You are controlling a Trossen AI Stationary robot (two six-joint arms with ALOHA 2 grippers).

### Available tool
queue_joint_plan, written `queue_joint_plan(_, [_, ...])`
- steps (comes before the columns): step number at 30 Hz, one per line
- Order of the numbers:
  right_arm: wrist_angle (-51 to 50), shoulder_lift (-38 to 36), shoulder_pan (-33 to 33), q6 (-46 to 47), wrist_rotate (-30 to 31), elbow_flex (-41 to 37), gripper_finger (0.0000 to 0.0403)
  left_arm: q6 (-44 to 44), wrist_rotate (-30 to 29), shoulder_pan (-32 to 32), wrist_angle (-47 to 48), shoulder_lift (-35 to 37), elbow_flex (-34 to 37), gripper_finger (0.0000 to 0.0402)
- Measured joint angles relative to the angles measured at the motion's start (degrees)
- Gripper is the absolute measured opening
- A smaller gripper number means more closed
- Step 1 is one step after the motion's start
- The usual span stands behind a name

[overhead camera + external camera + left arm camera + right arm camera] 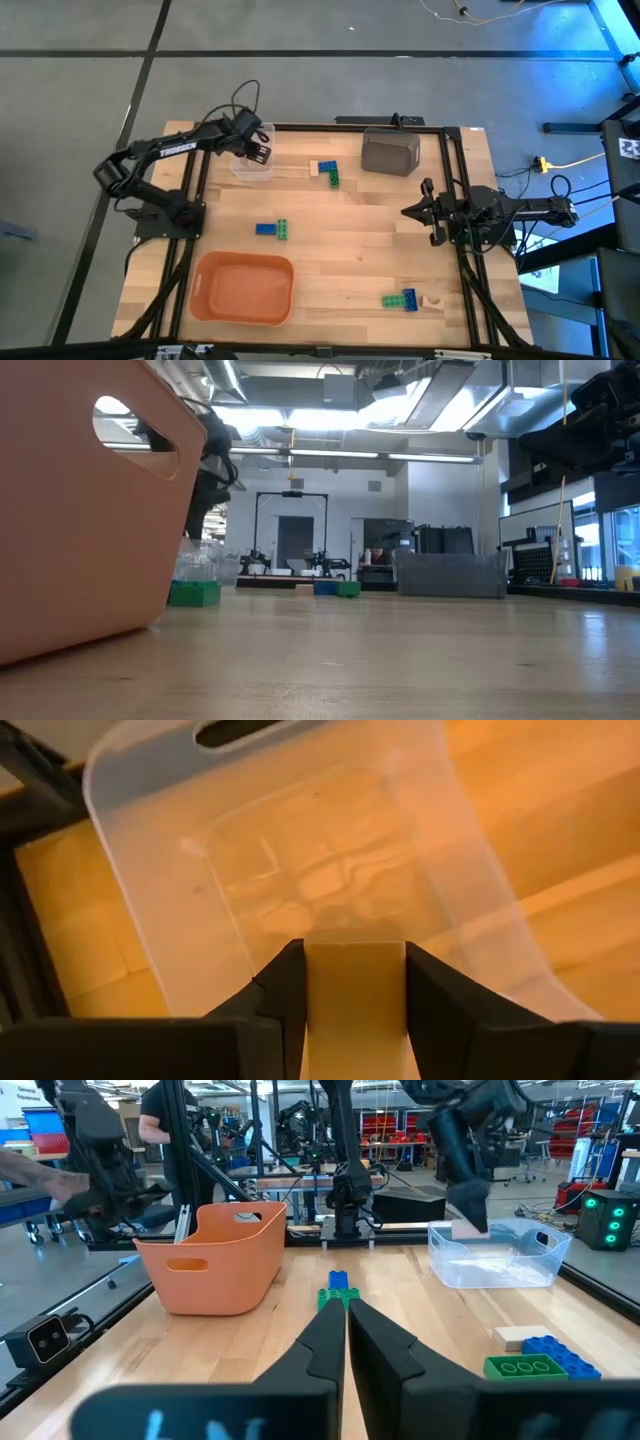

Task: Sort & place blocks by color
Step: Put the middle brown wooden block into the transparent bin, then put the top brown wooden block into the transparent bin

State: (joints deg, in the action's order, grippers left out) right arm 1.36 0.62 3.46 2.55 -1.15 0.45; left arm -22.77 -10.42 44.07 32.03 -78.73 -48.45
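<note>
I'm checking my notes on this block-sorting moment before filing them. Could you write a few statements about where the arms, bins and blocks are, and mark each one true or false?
1. The left gripper hangs over the clear bin, shut on a tan block. True.
2. The right gripper is wide open over the orange bin. False: it is shut and empty at the table's right side, far from that bin.
3. The orange bin holds several blocks. False: none show in it.
4. A blue and green block pair lies on the table between the clear bin and the orange bin. True.
5. The grey bin stands at the far edge. True.
</note>
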Motion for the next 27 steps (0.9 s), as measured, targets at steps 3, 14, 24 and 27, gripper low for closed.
queue_joint_plan(3, [0.01,-0.02,-0.01,0.00,0.00,0.02,0.0021,-0.82,-0.92,0.00,-0.17,-1.77,0.00,0.0123])
queue_joint_plan(14, [0.01,-0.02,-0.01,0.02,0.00,0.02,0.0021,-0.82,-0.29,0.00,-1.72,-2.66,-0.31,0.0184])
queue_joint_plan(24, [0.00,-0.01,0.00,0.00,0.00,0.00,0.0021,0.64,8.36,-0.36,-1.93,4.27,-6.40,0.0190])
queue_joint_plan(27, [0.00,-0.01,0.00,0.00,0.02,0.00,0.0021,0.19,11.17,-2.66,-4.84,8.95,-6.81,0.0190])
